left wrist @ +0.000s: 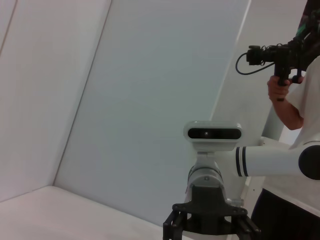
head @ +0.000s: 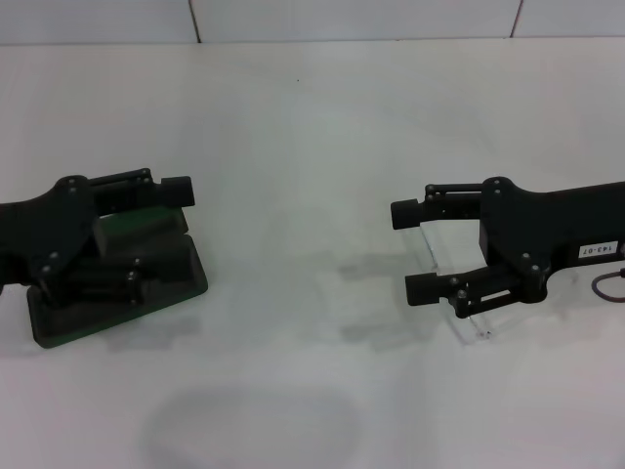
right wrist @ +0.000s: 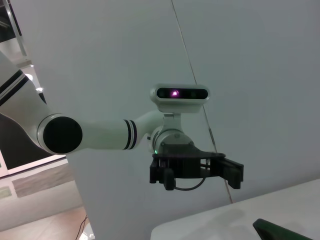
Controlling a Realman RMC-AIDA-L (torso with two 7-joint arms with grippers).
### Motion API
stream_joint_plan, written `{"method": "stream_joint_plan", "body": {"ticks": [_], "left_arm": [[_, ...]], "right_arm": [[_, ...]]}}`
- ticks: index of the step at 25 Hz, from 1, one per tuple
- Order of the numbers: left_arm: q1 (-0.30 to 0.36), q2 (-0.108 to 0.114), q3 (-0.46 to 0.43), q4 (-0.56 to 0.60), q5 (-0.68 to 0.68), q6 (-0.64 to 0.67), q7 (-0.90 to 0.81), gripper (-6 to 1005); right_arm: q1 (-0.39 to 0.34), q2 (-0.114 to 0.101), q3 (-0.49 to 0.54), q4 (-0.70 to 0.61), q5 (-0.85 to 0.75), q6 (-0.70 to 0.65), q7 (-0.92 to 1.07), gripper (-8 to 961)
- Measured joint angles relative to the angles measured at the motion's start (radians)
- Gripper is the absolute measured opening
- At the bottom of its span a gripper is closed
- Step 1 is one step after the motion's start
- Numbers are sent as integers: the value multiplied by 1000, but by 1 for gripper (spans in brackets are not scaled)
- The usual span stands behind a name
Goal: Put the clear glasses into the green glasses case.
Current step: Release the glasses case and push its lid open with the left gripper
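Head view: one green glasses case (head: 181, 283) is well below the spread left gripper (head: 181, 220); one pair of clear glasses (head: 467, 320) is well below the spread right gripper (head: 414, 251).

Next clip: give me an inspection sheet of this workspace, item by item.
Surface: white table, bare in the middle.
Job's things: green glasses case at the robot's left, lying under the left gripper; clear glasses at its right, under the right gripper.
Clutter: nothing seen.
Grippers: left gripper over the case; right gripper open, high above the glasses.
Cables: black cable by the right arm.
Surroundings: white wall panels; person holding a camera.
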Motion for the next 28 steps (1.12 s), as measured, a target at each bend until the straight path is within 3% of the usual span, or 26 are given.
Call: {"method": "stream_joint_plan", "body": {"ticks": [16,21,22,23,25,26,27,28], "left_arm": [[-2,-8,4,-2,9,0,0,861],[-7,-8,-15,62,9,-12,-46,860],[-8,-9,-25,99,12,-23,-79,860],[-15,-13,-46,265,52,-79,-210,860],[-18,-18,-45,389,107,-127,-314,860],[-18,-18,-45,389,107,-127,-314,859],[-24,-30,-44,566,223,-171,-430,859],[-26,-35,-44,624,272,-178,-459,859]], "right_arm": [[-15,8,7,-2,18,6,-15,855],[-34,0,51,-4,13,61,-33,854],[-55,-14,101,-6,9,90,-35,854],[-63,-20,120,-7,9,96,-35,854],[-89,-31,188,-8,8,104,-40,854],[-106,-35,234,-10,5,105,-43,854],[-112,-36,251,-12,3,105,-44,854],[-118,-36,265,-13,0,105,-45,854]]}}
